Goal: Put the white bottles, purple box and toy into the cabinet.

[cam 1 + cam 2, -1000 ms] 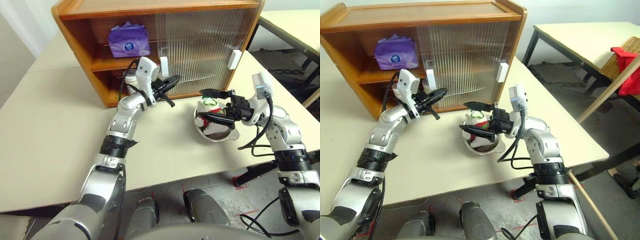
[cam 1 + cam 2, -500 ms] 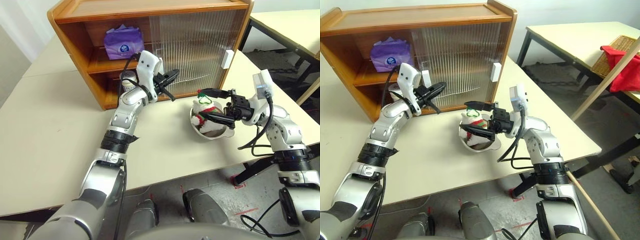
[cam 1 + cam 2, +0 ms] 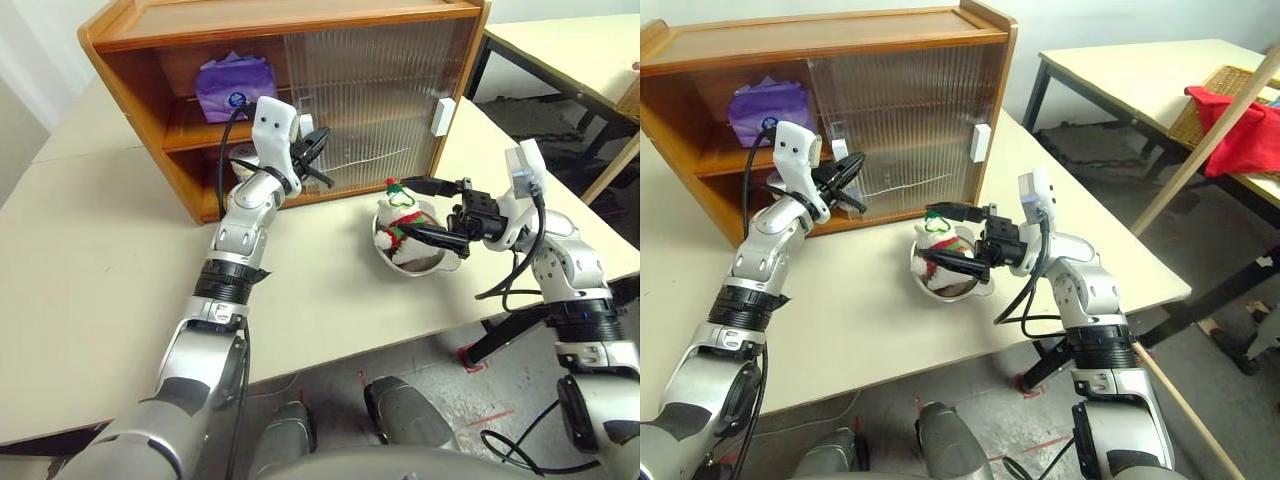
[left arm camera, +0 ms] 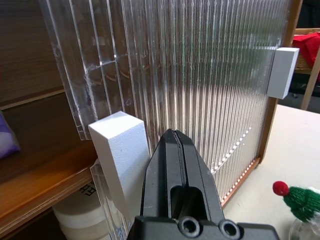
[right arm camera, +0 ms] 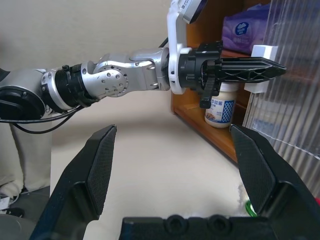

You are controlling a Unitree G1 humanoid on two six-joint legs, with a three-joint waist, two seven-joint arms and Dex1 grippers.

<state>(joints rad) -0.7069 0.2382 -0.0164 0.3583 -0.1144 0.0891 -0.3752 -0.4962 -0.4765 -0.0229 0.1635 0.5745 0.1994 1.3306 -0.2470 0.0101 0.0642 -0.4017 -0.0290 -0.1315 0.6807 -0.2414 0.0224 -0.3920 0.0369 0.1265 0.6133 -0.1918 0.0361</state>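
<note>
My left gripper (image 4: 175, 145) is closed, empty, beside the ribbed sliding door's white block handle (image 4: 120, 150); right gripper (image 3: 425, 207) spread wide above the white fluffy plush toy (image 3: 398, 222) in the shiny metal bowl (image 3: 420, 264).

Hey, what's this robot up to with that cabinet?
It is tidying things into the wooden cabinet. The purple box already sits on the upper shelf and a white bottle stands below it. The shut left gripper is at the white handle of a ribbed sliding door. The open right gripper sits above the toy, which rests in a metal bowl on the table.
</note>
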